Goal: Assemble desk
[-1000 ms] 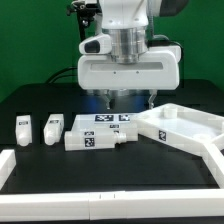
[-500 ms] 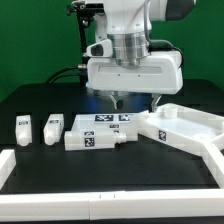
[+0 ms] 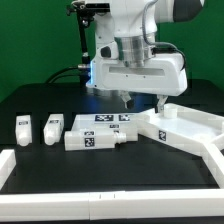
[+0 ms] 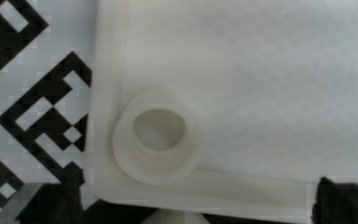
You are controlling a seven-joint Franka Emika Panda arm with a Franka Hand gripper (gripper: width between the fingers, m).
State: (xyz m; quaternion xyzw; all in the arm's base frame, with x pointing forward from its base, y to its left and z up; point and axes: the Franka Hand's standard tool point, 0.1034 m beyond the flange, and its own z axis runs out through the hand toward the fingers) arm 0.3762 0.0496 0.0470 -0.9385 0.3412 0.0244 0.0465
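Note:
A white board lies flat in the middle of the table, with black-and-white tags on its top and a white leg lying in front of it. Two short white legs stand apart to the exterior view's left of the board. My gripper hangs open and empty above the tabletop's end on the exterior view's left, not touching it. In the wrist view the rimmed tabletop fills most of the picture, with a round hole and tags beside it. The dark fingertips show at the two lower corners, wide apart.
The desk's white tabletop, upside down with raised rims, lies to the exterior view's right, close to the board's end. A low white rail frames the table's front and sides. Cables hang behind the arm.
The gripper has moved to the exterior view's right and slightly down, to over the tabletop's end. The jaws stay open. The parts have not moved.

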